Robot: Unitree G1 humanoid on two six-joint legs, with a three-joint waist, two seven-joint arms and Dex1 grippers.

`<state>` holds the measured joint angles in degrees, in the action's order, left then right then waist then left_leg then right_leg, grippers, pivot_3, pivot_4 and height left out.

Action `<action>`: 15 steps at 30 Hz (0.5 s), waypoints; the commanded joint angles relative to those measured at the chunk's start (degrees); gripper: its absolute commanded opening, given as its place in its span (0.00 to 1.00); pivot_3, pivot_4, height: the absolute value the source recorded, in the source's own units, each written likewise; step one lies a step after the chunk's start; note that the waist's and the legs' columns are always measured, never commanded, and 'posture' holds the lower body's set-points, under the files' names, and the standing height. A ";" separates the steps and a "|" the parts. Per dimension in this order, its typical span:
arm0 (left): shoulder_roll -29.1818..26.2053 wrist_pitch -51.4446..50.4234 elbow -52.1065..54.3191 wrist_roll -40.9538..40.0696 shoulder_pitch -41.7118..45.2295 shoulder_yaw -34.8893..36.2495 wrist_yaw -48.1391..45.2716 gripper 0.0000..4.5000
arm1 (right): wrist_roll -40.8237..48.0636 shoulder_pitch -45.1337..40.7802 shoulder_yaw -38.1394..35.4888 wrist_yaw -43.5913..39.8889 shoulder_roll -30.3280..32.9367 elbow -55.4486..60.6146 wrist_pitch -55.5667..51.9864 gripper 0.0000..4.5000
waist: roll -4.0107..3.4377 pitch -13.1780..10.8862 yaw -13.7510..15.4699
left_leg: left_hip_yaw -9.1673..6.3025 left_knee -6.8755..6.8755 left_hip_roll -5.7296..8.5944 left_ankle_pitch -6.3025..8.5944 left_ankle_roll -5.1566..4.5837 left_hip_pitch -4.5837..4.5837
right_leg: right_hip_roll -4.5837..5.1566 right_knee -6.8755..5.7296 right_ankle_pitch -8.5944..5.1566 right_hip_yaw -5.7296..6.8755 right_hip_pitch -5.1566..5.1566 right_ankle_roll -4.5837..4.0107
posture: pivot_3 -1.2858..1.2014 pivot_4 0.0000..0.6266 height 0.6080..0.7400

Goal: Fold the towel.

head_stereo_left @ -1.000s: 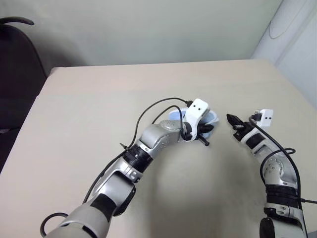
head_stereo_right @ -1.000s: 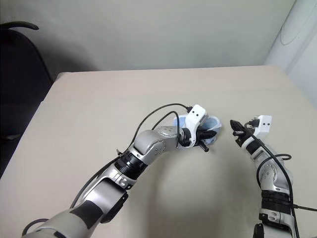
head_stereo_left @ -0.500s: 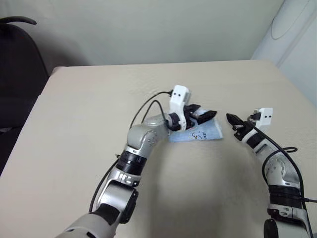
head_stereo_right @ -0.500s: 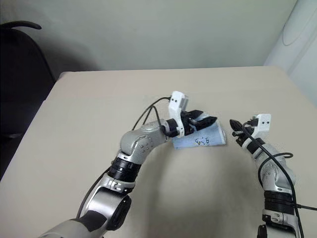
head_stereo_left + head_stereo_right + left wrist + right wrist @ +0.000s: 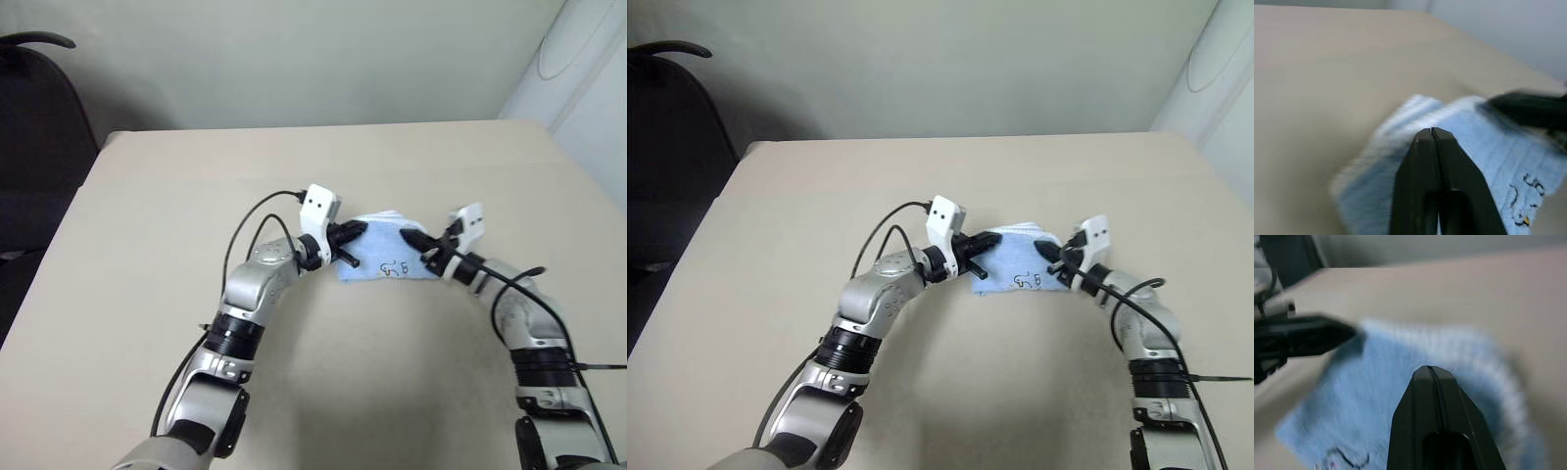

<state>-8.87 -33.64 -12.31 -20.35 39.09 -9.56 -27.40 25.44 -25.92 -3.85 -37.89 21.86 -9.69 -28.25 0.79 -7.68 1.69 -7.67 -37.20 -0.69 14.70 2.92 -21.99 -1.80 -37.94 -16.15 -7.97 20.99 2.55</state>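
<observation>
Towel [image 5: 390,253] between left tool [image 5: 355,231] and right tool [image 5: 410,237]

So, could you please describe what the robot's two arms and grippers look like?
Both arms are silver-grey metal with black joint bands and loose black cables looping alongside. Each wrist carries a small white camera block with two dark dots. The left gripper and right gripper each end in two slim, tapered black fingers.

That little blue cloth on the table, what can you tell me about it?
The towel is a small light-blue terry cloth, folded into a rough rectangle, lying flat on the beige table. A dark embroidered mark sits near its front edge. The left gripper and right gripper, both shut, hover over its two ends.
</observation>
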 commanded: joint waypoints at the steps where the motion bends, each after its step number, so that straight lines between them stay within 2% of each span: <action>1: 0.86 1.20 -6.92 5.05 1.23 -2.45 0.98 0.01 | -3.71 -2.19 0.90 1.54 -1.12 -6.86 3.28 0.00 | -0.01 0.00 -0.07 | 0.02 0.01 0.00 0.00 0.00 -0.01 | 0.02 -0.02 0.00 -0.01 0.04 0.00 | 0.52 0.24 1.00; 4: 1.27 2.81 -10.92 8.50 1.63 -3.78 1.45 0.01 | -5.17 -2.82 1.03 1.59 -1.52 -9.45 5.33 0.00 | 0.05 0.11 -0.06 | 0.00 -0.02 -0.01 0.00 -0.01 0.03 | 0.03 -0.05 0.00 0.04 -0.03 0.00 | 0.52 0.24 1.00; 6: 1.75 4.30 -10.06 8.20 1.05 -2.20 1.32 0.01 | -6.01 -2.28 1.15 1.32 -0.96 -8.46 6.38 0.00 | 0.03 0.13 -0.07 | -0.04 -0.07 0.00 0.22 -0.40 0.12 | 0.07 0.02 0.01 0.04 -0.21 0.01 | 0.52 0.24 1.00; 8: 2.05 6.15 -7.72 7.26 0.18 -0.03 1.35 0.01 | -6.54 -1.46 0.99 1.34 -0.24 -6.40 6.97 0.00 | 0.02 0.13 -0.08 | 0.00 -0.15 0.01 0.22 -0.38 0.11 | 0.08 0.02 0.01 0.03 -0.21 0.01 | 0.52 0.24 1.00; 15: 1.62 1.63 9.61 -6.39 -5.11 16.93 4.60 0.01 | -1.81 3.13 -4.12 0.16 3.93 6.09 4.03 0.00 | 0.00 0.08 -0.12 | 0.09 -0.16 0.02 0.10 -0.18 -0.03 | 0.06 0.02 0.01 0.04 -0.11 0.01 | 0.52 0.24 1.00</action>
<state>-7.10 -30.82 -7.91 -23.48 33.80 4.06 -24.15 21.35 -22.54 -5.37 -37.11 24.88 -7.83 -23.40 0.79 -7.60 1.57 -7.56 -37.37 -0.66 14.80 2.75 -22.02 -1.75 -37.92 -16.14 -7.93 20.87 2.57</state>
